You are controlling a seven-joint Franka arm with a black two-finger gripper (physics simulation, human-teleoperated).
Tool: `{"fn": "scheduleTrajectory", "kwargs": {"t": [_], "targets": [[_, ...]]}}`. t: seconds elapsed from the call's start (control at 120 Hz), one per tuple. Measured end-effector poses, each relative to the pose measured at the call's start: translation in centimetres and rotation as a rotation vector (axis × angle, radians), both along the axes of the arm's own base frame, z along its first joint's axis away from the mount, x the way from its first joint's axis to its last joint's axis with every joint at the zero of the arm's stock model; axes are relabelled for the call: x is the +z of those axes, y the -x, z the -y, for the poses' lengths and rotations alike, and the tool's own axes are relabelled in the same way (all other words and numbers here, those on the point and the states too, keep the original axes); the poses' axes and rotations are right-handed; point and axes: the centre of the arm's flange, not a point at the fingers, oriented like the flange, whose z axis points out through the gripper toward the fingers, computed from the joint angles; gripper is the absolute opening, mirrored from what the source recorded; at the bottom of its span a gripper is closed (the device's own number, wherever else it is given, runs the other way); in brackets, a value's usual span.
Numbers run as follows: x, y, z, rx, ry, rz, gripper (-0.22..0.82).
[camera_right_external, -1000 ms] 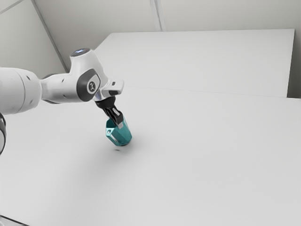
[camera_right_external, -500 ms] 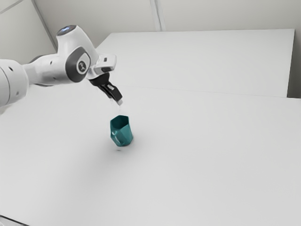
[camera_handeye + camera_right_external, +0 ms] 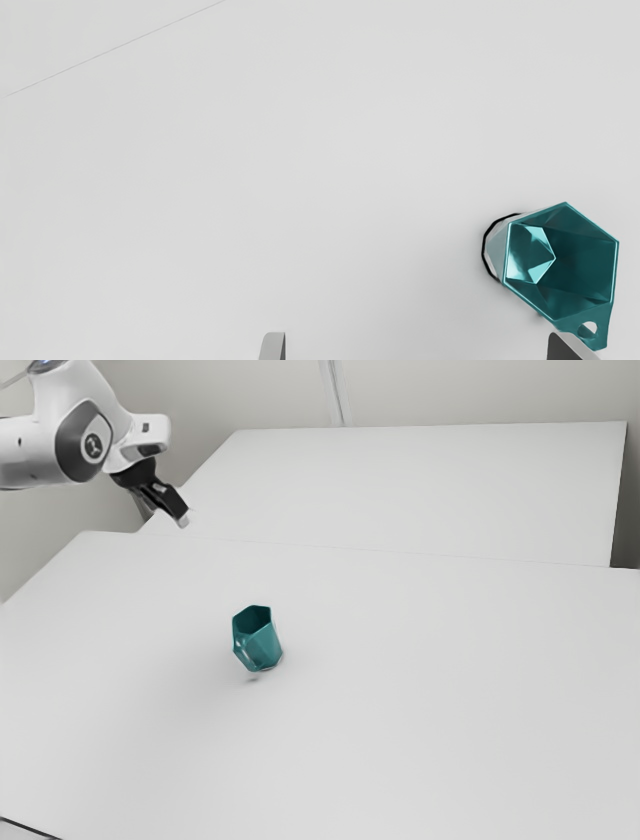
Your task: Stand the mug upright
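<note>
The gripper hangs in the air at the exterior view's upper left, well above the table and away from the mug. A teal faceted mug stands on the table with its mouth facing up. In the wrist view the hollow of the mug and its handle with a small hole can be seen. The gripper is open, its two fingertips wide apart with nothing between them.
The white table spreads around the mug, with a thin seam across it. A pale raised panel or second surface lies beyond, toward the exterior view's top. A dark line crosses the exterior view's lower left corner.
The gripper has risen off the mug and moved toward the exterior view's upper left. The mug, tilted with the gripper at it a second ago, now stands upright, slightly shifted since the middle picture.
</note>
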Motion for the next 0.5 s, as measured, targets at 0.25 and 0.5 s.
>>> {"fn": "scheduleTrajectory", "kwargs": {"t": [0.25,0.5], "targets": [[5.3,0.7,-0.1,0.065,-0.075,-0.017,0.58],[6.9,1.0,4.9,0.058,-0.101,-0.061,0.58]]}}
